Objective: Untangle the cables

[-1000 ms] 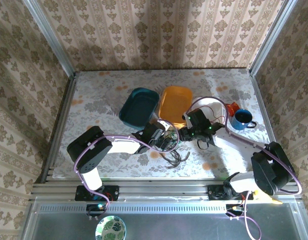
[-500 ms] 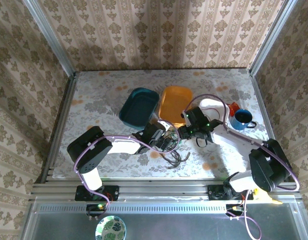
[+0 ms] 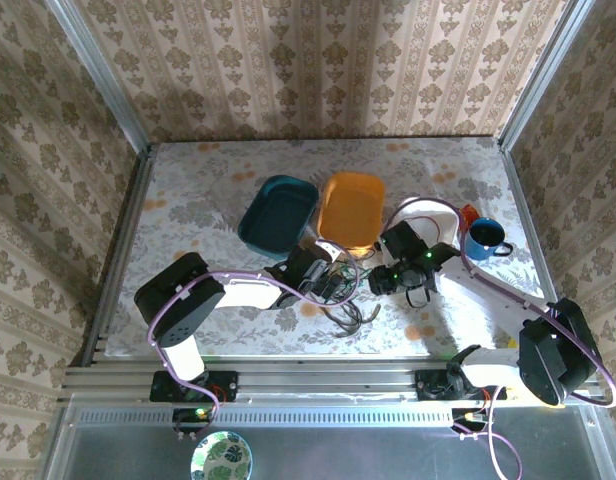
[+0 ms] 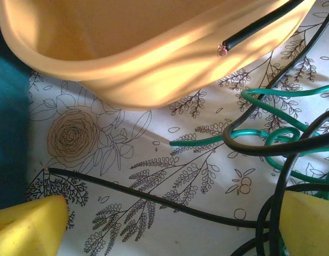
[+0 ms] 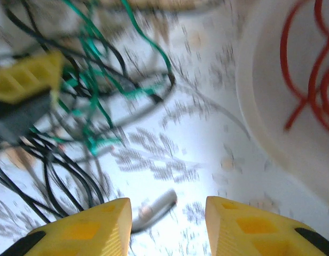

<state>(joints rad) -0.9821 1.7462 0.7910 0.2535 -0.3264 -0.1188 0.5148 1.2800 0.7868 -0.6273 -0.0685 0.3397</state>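
from above, the cables (image 3: 345, 300) lie in a loose tangle on the flowered desk (image 3: 198, 200), near its front edge and between the two arms. the left gripper (image 3: 331, 282) sits at the tangle's left side; the right gripper (image 3: 380, 282) is just beside its right side. right behind the tangle stand a teal tub (image 3: 278, 213) and an orange tub (image 3: 351, 200), side by side. a white bowl (image 3: 433, 208) lies partly under the right arm, with a blue mug (image 3: 483, 240) to its right.

on the left wrist camera, the left gripper (image 4: 167, 229) has its jaws wide apart. a black cable (image 4: 143, 197) runs across the desk between them, and more black loops crowd the right-hand finger. green cable (image 4: 260, 136) coils just beyond. the orange tub (image 4: 127, 48) blocks the way ahead, with a bare black cable end (image 4: 223, 49) in front of its rim; the teal tub (image 4: 9, 133) edges in at left.

the right wrist camera is blurred. the right gripper (image 5: 167, 224) has its jaws open and holds nothing; a small pale piece (image 5: 156, 207), too smeared to name, lies on the desk between them. green and black strands (image 5: 95, 101) knot at upper left. red cable (image 5: 308, 69) curls inside the white bowl (image 5: 260, 106).
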